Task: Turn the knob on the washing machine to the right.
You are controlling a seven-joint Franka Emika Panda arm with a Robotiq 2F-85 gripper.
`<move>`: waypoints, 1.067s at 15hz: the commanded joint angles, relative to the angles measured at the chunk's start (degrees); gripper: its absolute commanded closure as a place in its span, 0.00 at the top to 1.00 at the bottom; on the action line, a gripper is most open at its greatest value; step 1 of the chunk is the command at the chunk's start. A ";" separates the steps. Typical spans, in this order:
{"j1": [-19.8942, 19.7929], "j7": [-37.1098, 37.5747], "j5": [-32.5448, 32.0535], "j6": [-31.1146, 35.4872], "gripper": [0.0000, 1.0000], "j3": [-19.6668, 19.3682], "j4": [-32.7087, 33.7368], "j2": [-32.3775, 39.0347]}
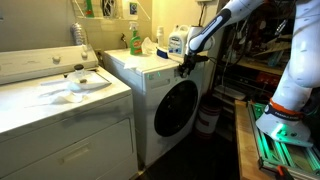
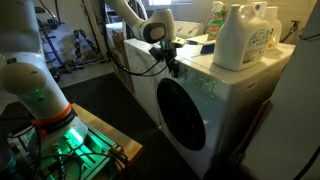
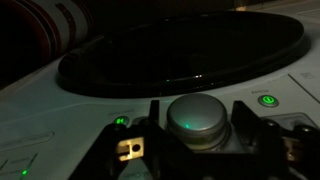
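The white front-loading washing machine (image 1: pixel 150 75) (image 2: pixel 240 105) has a large round dark door (image 1: pixel 177 108) (image 2: pixel 185 115). In the wrist view the door glass (image 3: pixel 180 50) fills the top, and the knob (image 3: pixel 196 113), a small round grey dial, sits on the white control strip below it. My gripper (image 3: pixel 196 130) has one finger on each side of the knob and is closing on it. In both exterior views the gripper (image 1: pixel 186 66) (image 2: pixel 172 62) is at the machine's top front corner and hides the knob.
A lit green power button (image 3: pixel 267 100) sits beside the knob. Detergent bottles (image 1: pixel 135 40) (image 2: pixel 245 38) stand on the washer's top. A wider white flat-topped appliance (image 1: pixel 60 95) stands alongside. A white bucket (image 1: pixel 207 118) is on the floor. The arm's green-lit base (image 2: pixel 60 135) stands on a wooden platform.
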 commanded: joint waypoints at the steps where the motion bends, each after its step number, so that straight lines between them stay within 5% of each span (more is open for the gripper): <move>1: 0.30 -2.69 0.96 -2.63 0.68 -1.52 1.44 0.74; 2: 0.24 -3.17 1.01 -3.11 0.64 -1.60 1.55 0.68; 3: 0.28 -3.30 0.87 -3.20 0.45 -1.70 1.49 0.56; 6: -0.38 -6.06 2.78 -3.26 0.33 -1.01 1.06 -0.04; 16: -7.09 -27.89 25.44 -7.11 0.31 1.92 1.04 -0.42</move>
